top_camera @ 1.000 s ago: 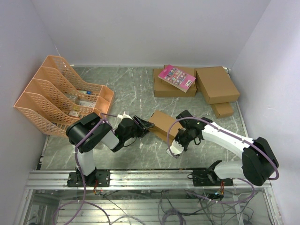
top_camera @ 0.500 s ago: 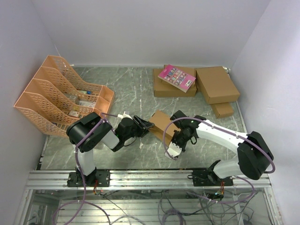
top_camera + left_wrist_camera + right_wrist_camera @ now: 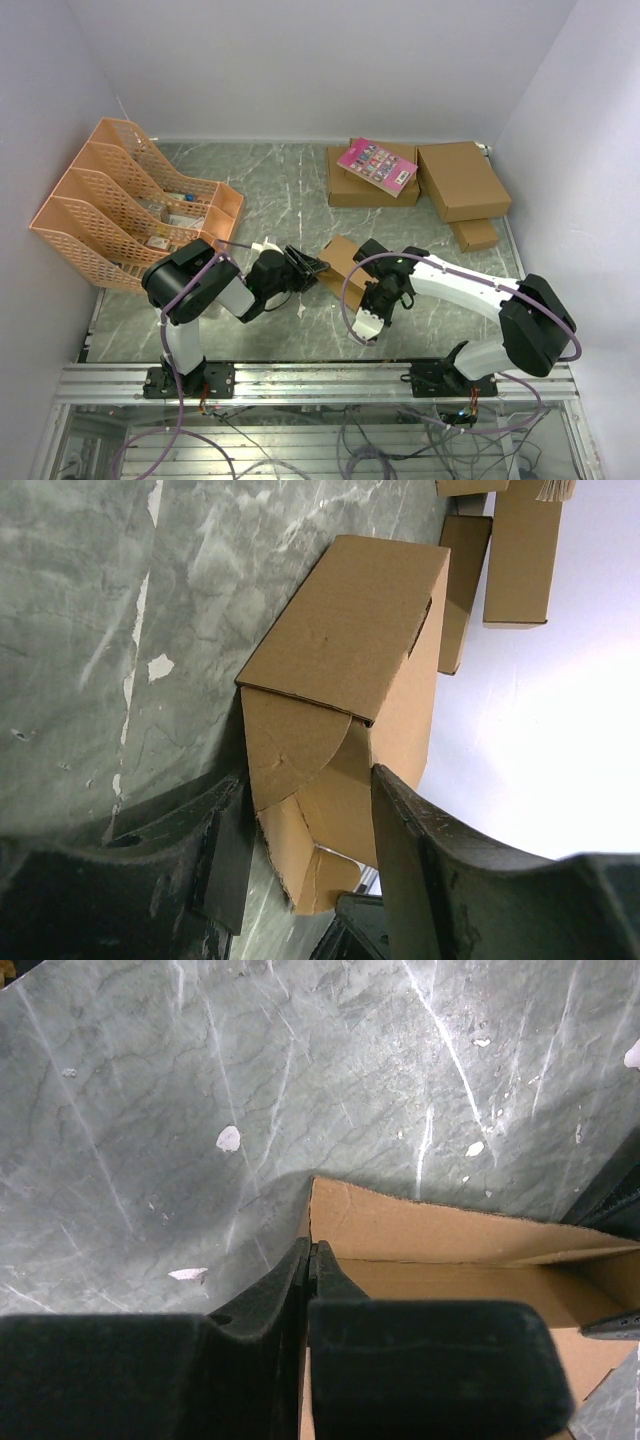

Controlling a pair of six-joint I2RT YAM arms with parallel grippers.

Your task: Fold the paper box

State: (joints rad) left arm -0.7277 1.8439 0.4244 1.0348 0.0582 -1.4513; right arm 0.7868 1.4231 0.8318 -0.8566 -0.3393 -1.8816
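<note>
Seemingly well along, the paper box [image 3: 343,258] lies between the two grippers on the marble table [image 3: 290,190], already raised into an oblong body instead of a flat sheet. The left gripper [image 3: 312,268] has its jaws apart around the box's near end. In the left wrist view the box [image 3: 350,630] stretches away ahead of the gripper [image 3: 310,780], one of the fingers [image 3: 410,850] lies against a side wall and the other is just beside the opposite side, so it looks clamped as a steadying hold. Between those fingers a rounded tuck flap [image 3: 295,745] bulges outward and is not seated flat, though the top panel beyond it is down. The right gripper [image 3: 372,285] has its jaws together on a thin cardboard edge. In its own wrist view that edge runs straight into the slit between the jaws [image 3: 308,1255], and to the right of them the box [image 3: 440,1240] shows its bare inside — that side is not yet closed. By my judgement the walls are formed and the work left is the closing: press the pinched panel home, tuck the loose end flap, and check the far end, which no view shows clearly.
</note>
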